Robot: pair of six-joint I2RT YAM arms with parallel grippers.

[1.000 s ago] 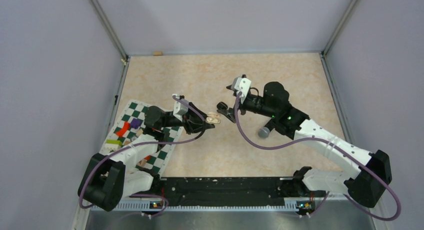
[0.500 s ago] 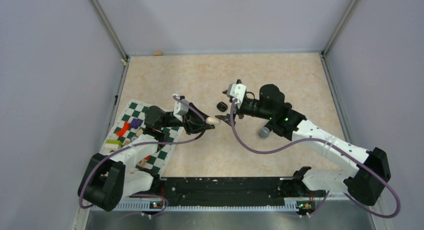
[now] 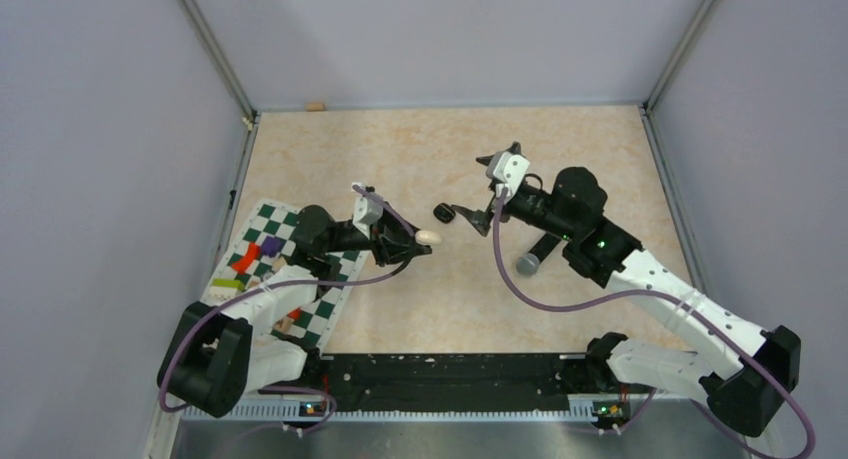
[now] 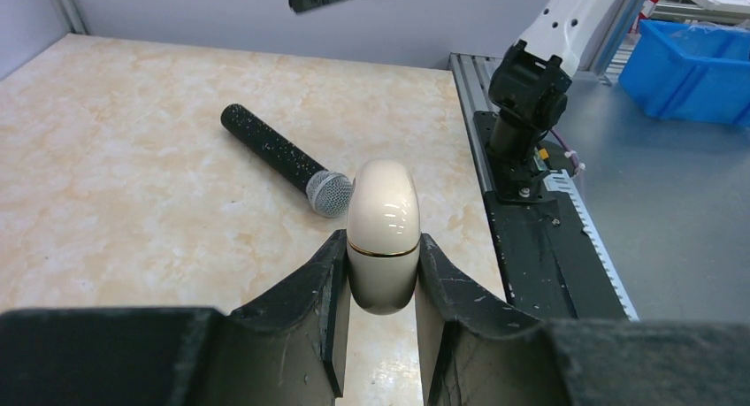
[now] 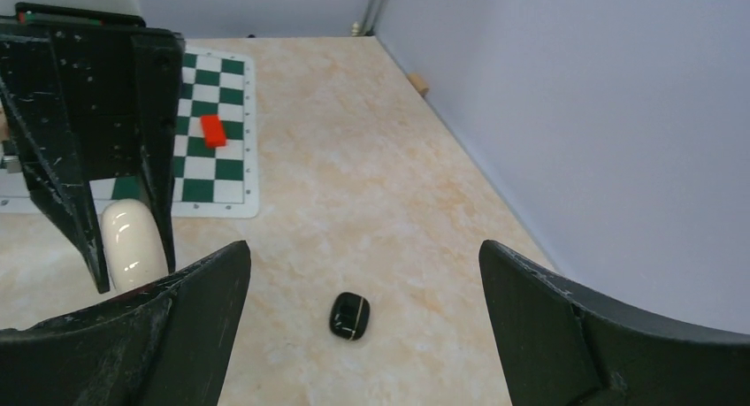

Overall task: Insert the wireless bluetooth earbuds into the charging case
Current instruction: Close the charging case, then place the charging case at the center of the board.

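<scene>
Left gripper (image 4: 380, 247): I saw it closed narrow on the cream case (image 4: 382, 220), 1 finger pressed flat on each side.
Cream case: it sat between the left fingers, lid shut, with a thin gold seam around its middle. Its rounded end stuck out forward past the fingertips, clear of the table (image 3: 400, 149).
Right gripper (image 5: 363, 247): my wrist view showed the 2 fingers spread wide, with nothing between them.
Black case (image 5: 349, 316): small and shut, it lay on the table below the gap of the right fingers, a little toward the left finger, touching neither.
Gripper to gripper: the 2 faced each other. From the right wrist I saw the left fingers and the cream case just beyond my left finger. From the left wrist, 1 right finger hung above and ahead.
Microphone (image 4: 283, 161): it lay on the table ahead of the left gripper, mesh head nearest the cream case, handle pointing away to the left.
Mat (image 5: 212, 172): the green and white checks lay behind the left gripper, carrying a red block (image 5: 211, 130).
Wooden block (image 3: 316, 106): it was at the far table edge, well apart from both grippers.
</scene>
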